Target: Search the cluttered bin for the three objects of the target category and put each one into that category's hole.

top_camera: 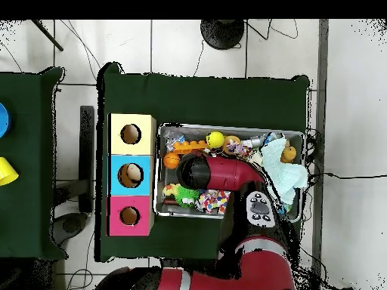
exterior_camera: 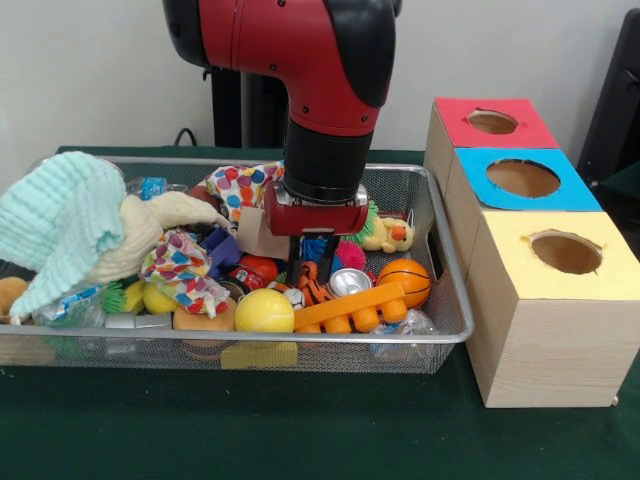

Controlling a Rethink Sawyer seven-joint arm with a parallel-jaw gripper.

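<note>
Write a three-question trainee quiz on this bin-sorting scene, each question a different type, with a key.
1. True or false: the hand is down inside the wire bin.
2. Multiple choice: in the front view, the box nearest the camera has a top that is A) red, B) blue, C) yellow.
3. Fill in: in the front view, the yellow ball lies near the bin's front edge, and the ____ ball sits to its right.

Key
1. True. The arm reaches straight down among the toys.
2. C. The yellow box is nearest, then the blue box, then the red box.
3. Orange.
</note>
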